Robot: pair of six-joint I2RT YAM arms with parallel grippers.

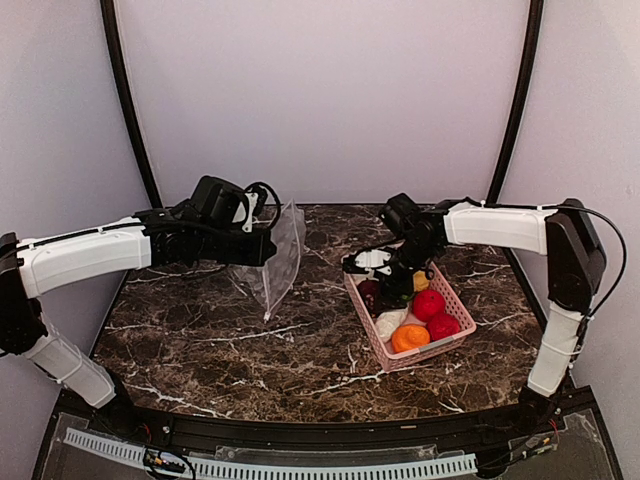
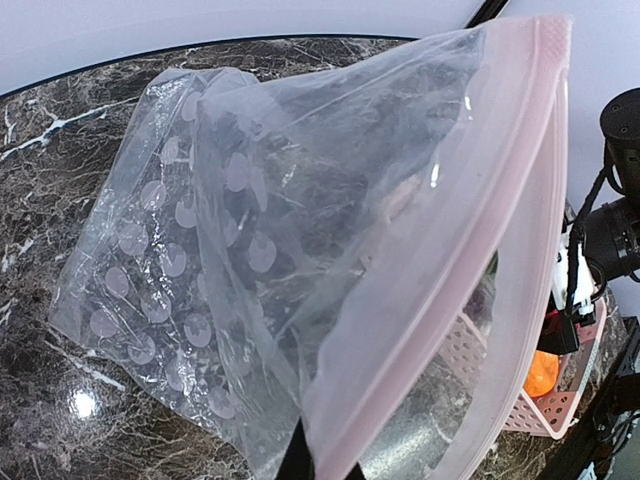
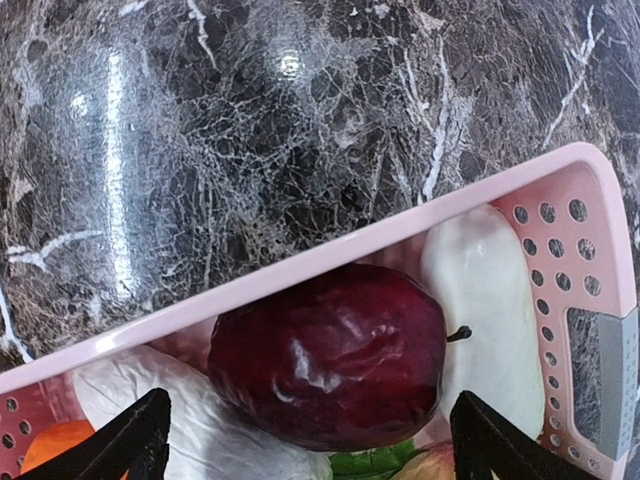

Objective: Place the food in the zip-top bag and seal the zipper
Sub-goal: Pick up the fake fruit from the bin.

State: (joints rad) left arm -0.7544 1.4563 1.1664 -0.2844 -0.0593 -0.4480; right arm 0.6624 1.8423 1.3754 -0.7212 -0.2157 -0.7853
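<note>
Top external view: we see the pink mesh basket (image 1: 430,354) on the marble-patterned bench (image 1: 200,330). It holds the food, including two red balls (image 1: 430,305), an orange (image 1: 409,337) and white radishes (image 1: 390,322). The right hand (image 1: 397,283) dips into the basket's far end from a level, outstretched arm.

Right wrist view: its fingers (image 3: 140,440) stand wide apart, with a glossy, rounded dark purple piece (image 3: 325,355) lying between and just beyond them, untouched. The white radishes flank this piece, and a green leafy piece (image 3: 375,462) shows at its near side.

Left wrist view: the left hand (image 1: 265,248) is closed on the mouth edge of the zip-top bag (image 2: 230,250), held well to the left of the basket. The bag hangs below this hand as clear, crinkled film with round dot marks, and the bench shows through it. We note that the zipper (image 2: 520,200), a pale pink strip, runs away from the fingertips with its two sides parted.
</note>
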